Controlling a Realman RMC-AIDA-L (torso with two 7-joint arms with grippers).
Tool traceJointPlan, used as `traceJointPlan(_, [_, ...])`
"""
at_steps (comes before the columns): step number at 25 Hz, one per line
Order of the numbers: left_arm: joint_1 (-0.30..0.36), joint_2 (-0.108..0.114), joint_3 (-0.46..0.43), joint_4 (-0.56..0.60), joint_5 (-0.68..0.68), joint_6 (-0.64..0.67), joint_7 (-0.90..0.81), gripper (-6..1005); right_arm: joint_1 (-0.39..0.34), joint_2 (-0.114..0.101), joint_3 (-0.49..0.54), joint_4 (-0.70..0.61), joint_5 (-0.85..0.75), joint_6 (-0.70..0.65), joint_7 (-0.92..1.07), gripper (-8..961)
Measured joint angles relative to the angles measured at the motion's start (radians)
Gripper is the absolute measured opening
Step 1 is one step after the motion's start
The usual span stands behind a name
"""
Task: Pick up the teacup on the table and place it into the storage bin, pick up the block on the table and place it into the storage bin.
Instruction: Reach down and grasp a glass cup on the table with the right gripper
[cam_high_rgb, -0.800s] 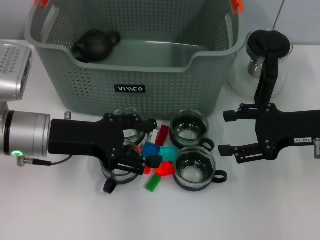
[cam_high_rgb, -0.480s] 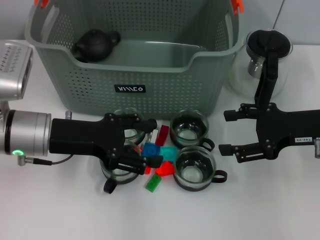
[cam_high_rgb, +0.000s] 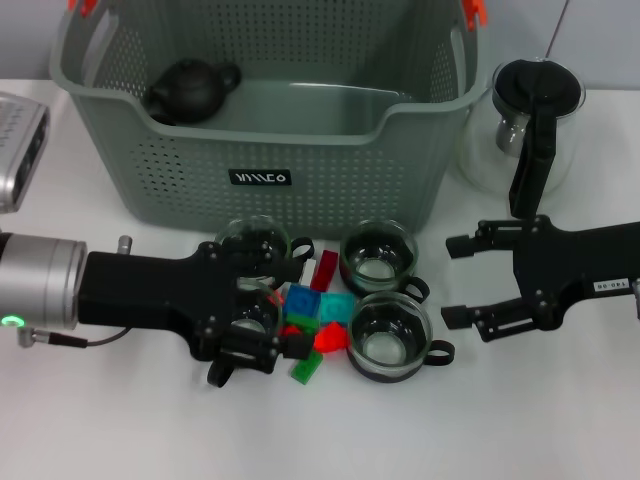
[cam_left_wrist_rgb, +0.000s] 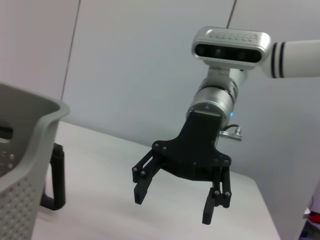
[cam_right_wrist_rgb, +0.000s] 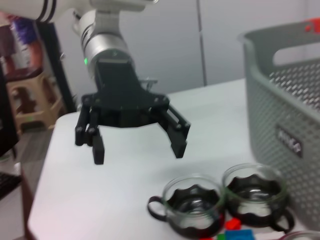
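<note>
Left gripper (cam_high_rgb: 268, 318) spread wide over clear glass teacup (cam_high_rgb: 243, 330), lower-left centre on white bench (cam_high_rgb: 120, 430). I'd centre, avoid coloured blocks (cam_high_rgb: 318, 322), then close. Right gripper (cam_high_rgb: 462, 280) open, moving.

Both arms are finished in silver metal, with matte black grippers. A green light and a thin grey cable are seen on the left gripper (cam_high_rgb: 290, 308) wrist. A small white label is carried on the right gripper (cam_high_rgb: 457, 280).
</note>
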Motion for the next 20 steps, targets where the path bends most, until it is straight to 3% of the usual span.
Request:
traceJointPlan(7, [0.027,-0.002,-0.001,0.022,0.001,0.051,0.0,935,0.066,0.01,-0.025,-0.082,-0.121,-0.075,0.128,916])
traceJointPlan(20, [0.082,-0.003,-0.001,0.061,0.002,0.078,0.001,935,0.184,0.061,-0.312,-0.205,-0.224,-0.063,0.396,916])
